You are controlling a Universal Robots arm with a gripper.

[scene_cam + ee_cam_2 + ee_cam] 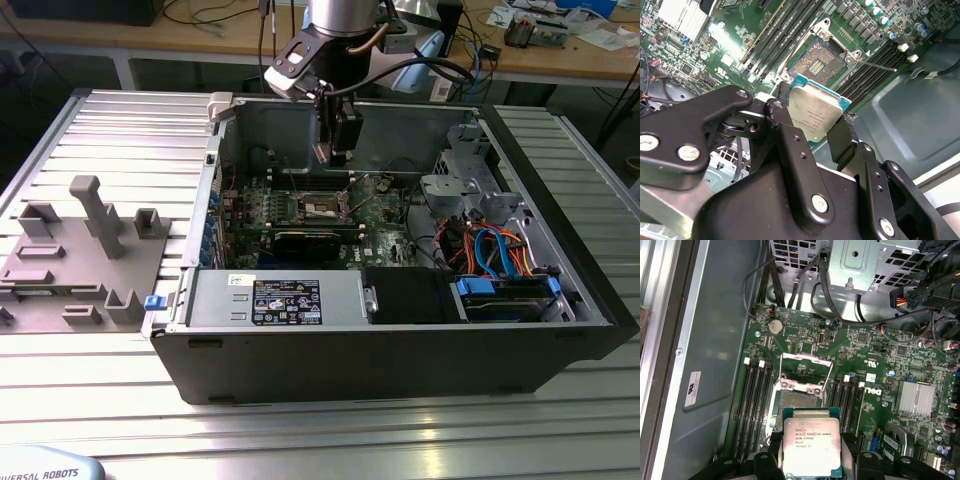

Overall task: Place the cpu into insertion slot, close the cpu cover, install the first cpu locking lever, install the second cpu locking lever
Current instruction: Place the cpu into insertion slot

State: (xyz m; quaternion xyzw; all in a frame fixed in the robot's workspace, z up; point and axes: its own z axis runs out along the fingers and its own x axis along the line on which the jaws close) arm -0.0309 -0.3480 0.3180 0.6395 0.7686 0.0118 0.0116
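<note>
Black hand around flat silvery cpu

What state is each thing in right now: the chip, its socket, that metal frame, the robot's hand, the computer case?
cpu: gripped by its edges, held off the board, not yet in the slot.
insertion slot: empty, contacts exposed.
cpu cover: swung open.
hand: shut on the cpu.
computer case: lying on its side, open.

A ribbed metal table stands before a cluttered wooden bench.
</note>
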